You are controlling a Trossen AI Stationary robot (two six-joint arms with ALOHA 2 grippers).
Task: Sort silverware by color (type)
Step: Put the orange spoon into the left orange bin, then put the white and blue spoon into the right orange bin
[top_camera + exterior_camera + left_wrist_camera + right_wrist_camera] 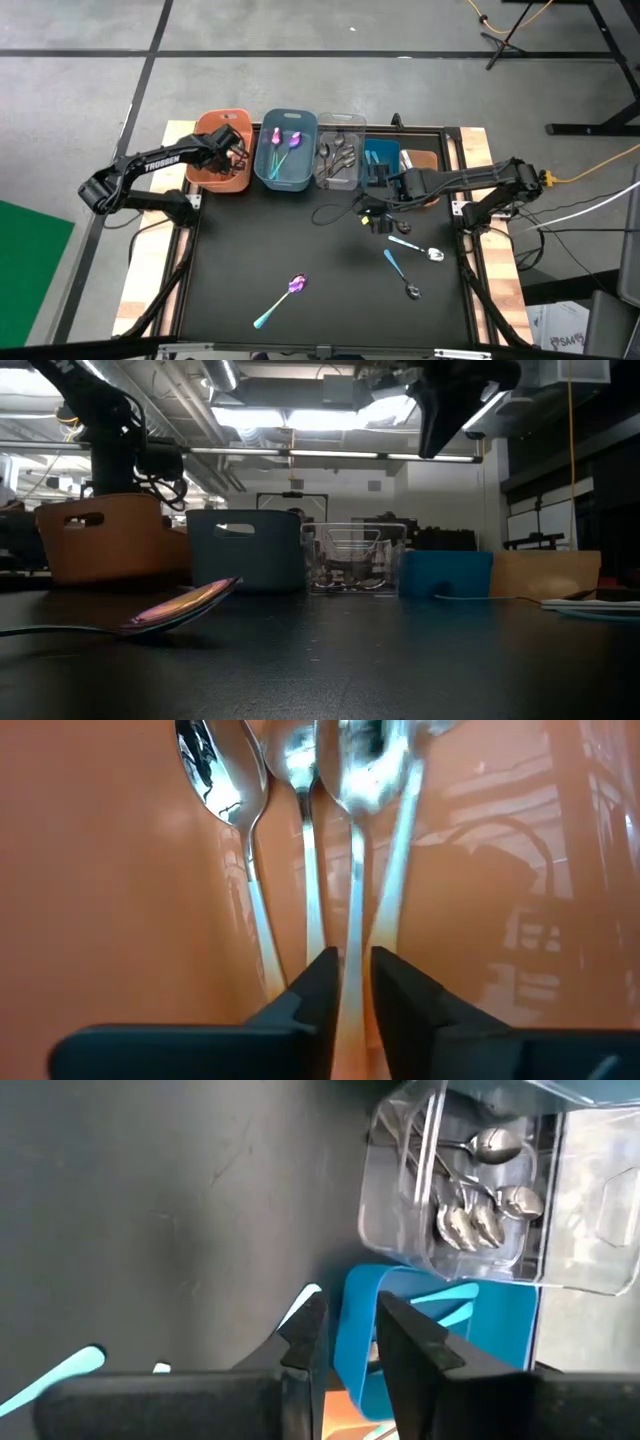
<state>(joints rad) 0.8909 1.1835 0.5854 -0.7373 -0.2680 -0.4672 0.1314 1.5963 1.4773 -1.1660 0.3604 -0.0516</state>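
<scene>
A: Inside the orange bin (222,150) at the far left of the row, the left gripper (350,982) hangs low with its jaws a narrow gap apart and the pale handle of one orange-handled spoon (356,870) running between them. Three more spoons (222,780) lie alongside on the bin floor.

B: Gripped or let go?

A: I can't tell. The handle sits in the gap, but I can't see the fingers (312,985) pressing on it. My guess is this is the drop-off step for that colour.

B: And the arm behind it?

A: It reaches in from the left edge of the table (300,250), stretched toward the far side, wrist over the bin.

B: The other one?

A: The right gripper (345,1335) hovers by the blue bin (430,1330), jaws narrowly parted with the bin's rim between them, carrying nothing that I can see. The clear bin (460,1180) of silver spoons is just beyond.

B: What's left?

A: A purple spoon with a teal handle (280,300) near the front, and three blue-handled pieces (400,265) on the right. Next calls for lifting clear of the orange bin, then a low, flat pickup off the mat.
</scene>
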